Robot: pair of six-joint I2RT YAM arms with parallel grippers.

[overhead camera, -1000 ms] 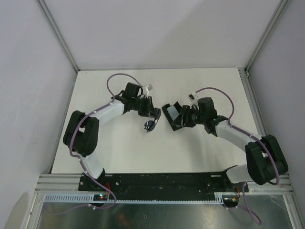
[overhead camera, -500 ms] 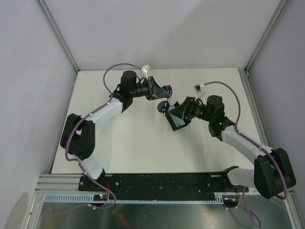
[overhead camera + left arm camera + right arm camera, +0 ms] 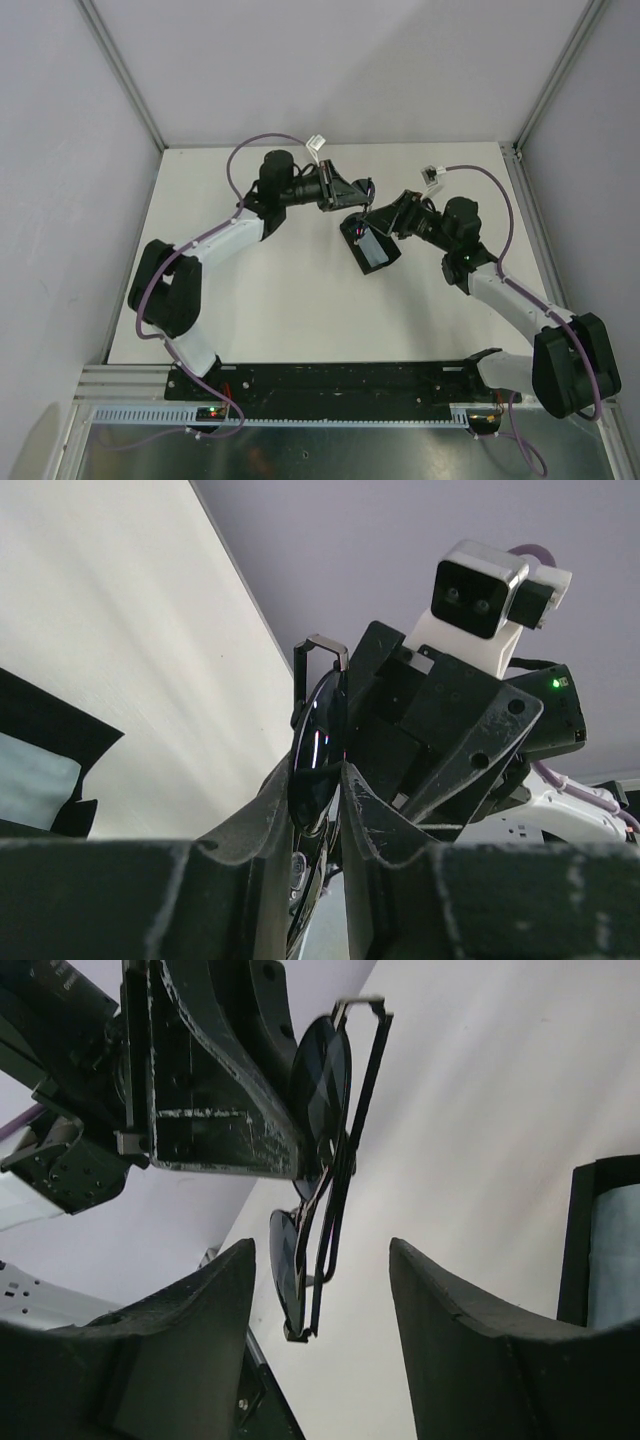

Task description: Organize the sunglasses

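Note:
The sunglasses, folded, dark-lensed with thin black arms, hang in the air with my left gripper shut on the frame near one lens. In the top view this left gripper is raised over the back middle of the table. My right gripper faces it, open, and the lower lens hangs between its fingers without touching either. The black case lies open on the table just below both grippers, a light blue cloth inside it.
The white table has grey walls on three sides and an aluminium rail along the near edge. The case shows at the right edge of the right wrist view. Both arms meet closely above it.
My left gripper lifted the sunglasses off the table and carried them back and to the right. My right gripper came off the case, rose to face them and opened.

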